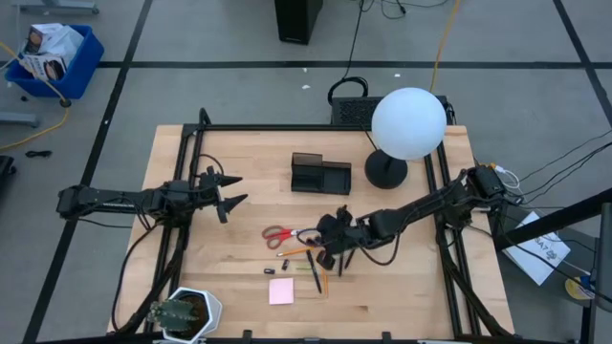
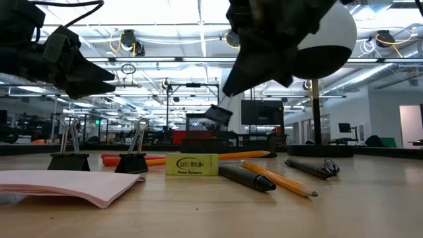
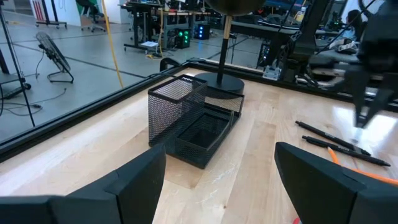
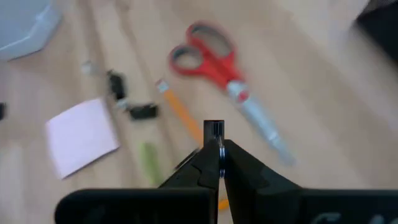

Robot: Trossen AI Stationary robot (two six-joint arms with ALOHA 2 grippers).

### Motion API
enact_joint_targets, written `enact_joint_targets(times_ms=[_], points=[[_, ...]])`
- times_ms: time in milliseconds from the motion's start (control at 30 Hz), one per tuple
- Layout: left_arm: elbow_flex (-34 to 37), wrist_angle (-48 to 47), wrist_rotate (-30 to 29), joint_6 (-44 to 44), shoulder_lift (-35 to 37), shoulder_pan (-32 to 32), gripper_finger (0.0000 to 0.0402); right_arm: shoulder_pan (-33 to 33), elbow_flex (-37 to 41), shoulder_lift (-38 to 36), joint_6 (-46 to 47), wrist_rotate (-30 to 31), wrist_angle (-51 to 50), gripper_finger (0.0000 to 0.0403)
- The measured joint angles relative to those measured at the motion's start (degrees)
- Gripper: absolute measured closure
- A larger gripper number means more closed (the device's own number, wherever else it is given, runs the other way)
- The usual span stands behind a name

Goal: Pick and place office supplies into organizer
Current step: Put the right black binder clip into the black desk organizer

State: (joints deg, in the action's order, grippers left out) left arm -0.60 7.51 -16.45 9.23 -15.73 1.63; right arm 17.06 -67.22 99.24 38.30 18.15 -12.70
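While the left arm waits over the left half of the table, its left gripper [image 1: 229, 191] hangs with fingers spread wide apart and holding nothing, aimed toward the organizer [image 3: 189, 127]. The right arm reaches in from the right edge. The right gripper [image 1: 330, 250] sits above the cluster of supplies near table centre, fingers pinched together on a small dark clip [image 4: 213, 129] held at the tips. In the low view that piece [image 2: 218, 114] hangs clear of the tabletop, under the gripper.

Organizer: black mesh tray with taller back section, standing toward the far side of the table [image 1: 182, 287], just beside the lamp base [image 1: 386, 170] with its white globe [image 1: 408, 122].

Supplies, all on the wood, well apart from the organizer:
- red-handled scissors [image 1: 278, 233], just left of the right gripper
- orange pencil [image 2: 277, 178] and black pens [image 2: 246, 177] lying close together, crossing below the gripper
- pink sticky-note pad [image 1: 281, 291], nearest the front edge
- two black binder clips [image 2: 69, 157] standing upright with handles up, near the pad
- a yellow-green eraser [image 2: 192, 164] just beside the clips

Potted cactus [image 1: 182, 313] at the front-left corner.
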Motion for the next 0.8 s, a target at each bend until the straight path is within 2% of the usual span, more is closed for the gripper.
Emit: enact_joint_targets(times_ms=[333,800], points=[[0.0,0.0,0.0,0.0,0.0,0.0,0.0096,-7.5,0.0,0.0,-11.3,6.4,1.8,0.0399],[0.0,0.0,0.0,0.0,0.0,0.0,0.0096,-16.1,0.0,0.0,-15.7,8.8,6.7,0.0399]])
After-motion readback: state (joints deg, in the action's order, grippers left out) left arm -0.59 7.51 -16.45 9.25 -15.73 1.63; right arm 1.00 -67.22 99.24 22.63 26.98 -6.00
